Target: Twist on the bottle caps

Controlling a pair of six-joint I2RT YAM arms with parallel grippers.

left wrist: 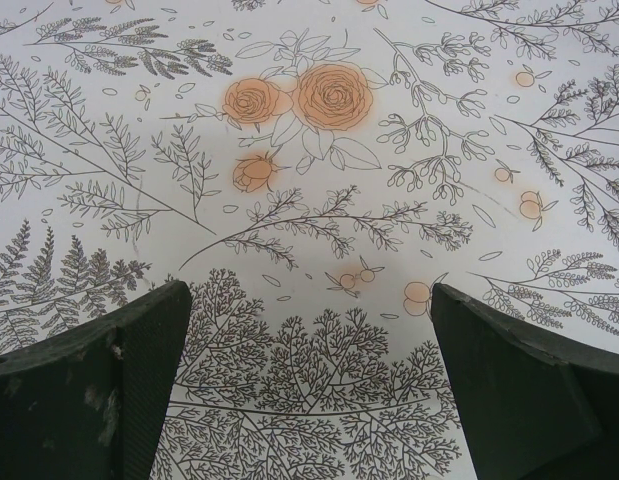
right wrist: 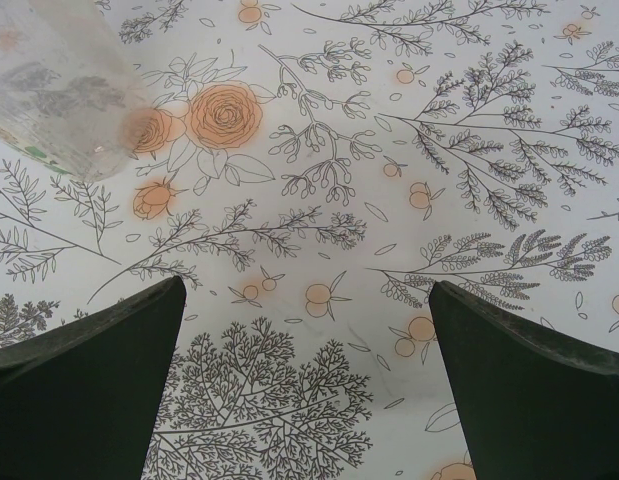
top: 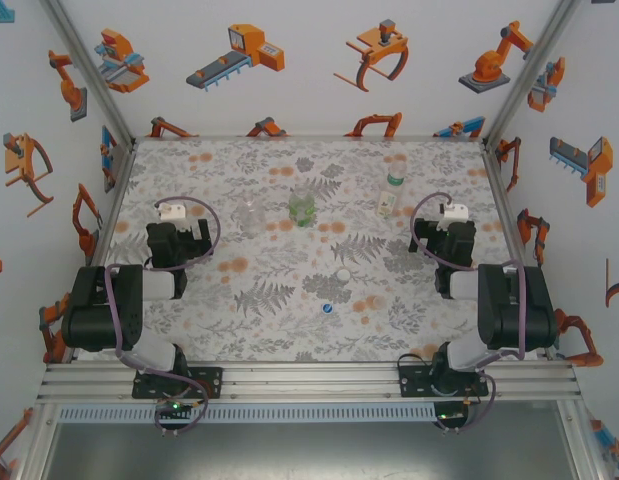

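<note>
Both your pincers are spread wide and carry nothing. The left pincer (top: 179,242) hangs over the left side of the bench (top: 239,335). The right pincer (top: 444,238) hangs over the right side. In each wrist view the two dark fingers stand well apart with bare flowered bench between them: left pincer (left wrist: 309,385), right pincer (right wrist: 304,385).

What matters for your next move is where the loose caps lie. The white cap (top: 342,273) and the blue cap (top: 328,308) sit flat on the bench between the arms, on the near side of the bottles. Both are right of centre, so your right pincer is the nearer one. From it, they lie to its left and back toward the arm bases. I cannot pick out a green cap with any certainty.

The bottles stand upright in a loose row further back, long axes vertical: the short clear bottle (top: 251,215), the green-tinted bottle (top: 302,208) and the tall bottle (top: 391,195). The tall bottle is closest to your right pincer, just ahead and to its left; its base (right wrist: 59,90) shows at the upper left of the right wrist view, apart from the fingers. The short clear bottle is nearest your left pincer, so I judge that arm suits steadying it while the right fetches a cap.
</note>
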